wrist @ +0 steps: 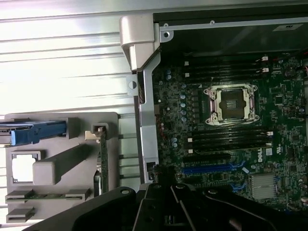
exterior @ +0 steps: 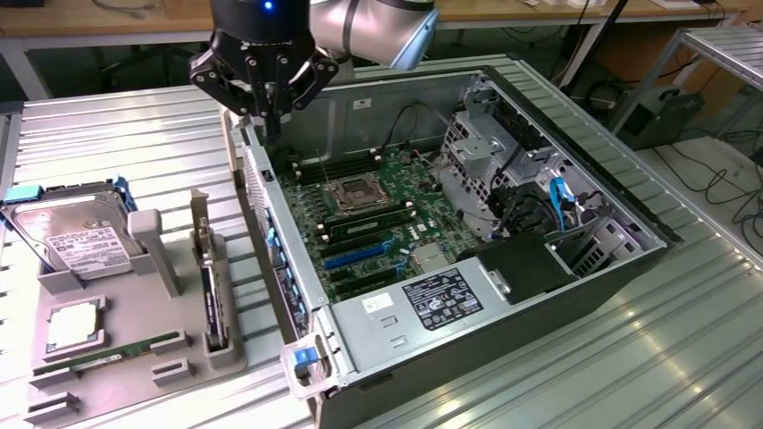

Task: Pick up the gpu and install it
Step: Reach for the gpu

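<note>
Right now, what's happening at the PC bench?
The arm's hand hangs shut and empty over the rear corner of the open computer case, by the wall on the exterior view's left. The gpu stands on edge in the grey holder beside the case, not yet picked up. The motherboard's blue slot has no card in it.
</note>
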You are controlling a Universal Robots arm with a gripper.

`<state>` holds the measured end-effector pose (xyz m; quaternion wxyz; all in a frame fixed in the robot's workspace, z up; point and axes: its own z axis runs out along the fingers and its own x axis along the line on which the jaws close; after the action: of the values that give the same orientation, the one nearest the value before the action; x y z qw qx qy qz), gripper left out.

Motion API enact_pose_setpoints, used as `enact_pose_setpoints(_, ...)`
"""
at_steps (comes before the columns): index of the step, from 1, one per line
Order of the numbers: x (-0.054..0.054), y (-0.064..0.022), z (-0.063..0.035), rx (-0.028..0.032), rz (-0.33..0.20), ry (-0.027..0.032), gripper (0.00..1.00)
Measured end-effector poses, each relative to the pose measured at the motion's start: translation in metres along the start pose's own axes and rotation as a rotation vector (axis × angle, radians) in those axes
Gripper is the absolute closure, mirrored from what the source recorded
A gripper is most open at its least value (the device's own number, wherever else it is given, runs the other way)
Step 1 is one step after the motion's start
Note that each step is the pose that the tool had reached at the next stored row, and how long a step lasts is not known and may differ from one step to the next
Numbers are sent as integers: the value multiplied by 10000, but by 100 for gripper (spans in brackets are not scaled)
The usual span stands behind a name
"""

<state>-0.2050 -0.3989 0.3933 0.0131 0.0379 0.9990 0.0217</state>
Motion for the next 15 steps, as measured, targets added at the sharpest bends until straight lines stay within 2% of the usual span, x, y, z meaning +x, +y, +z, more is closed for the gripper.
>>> enact_pose_setpoints(15, 54, -4, -2, 0, 0, 0, 89)
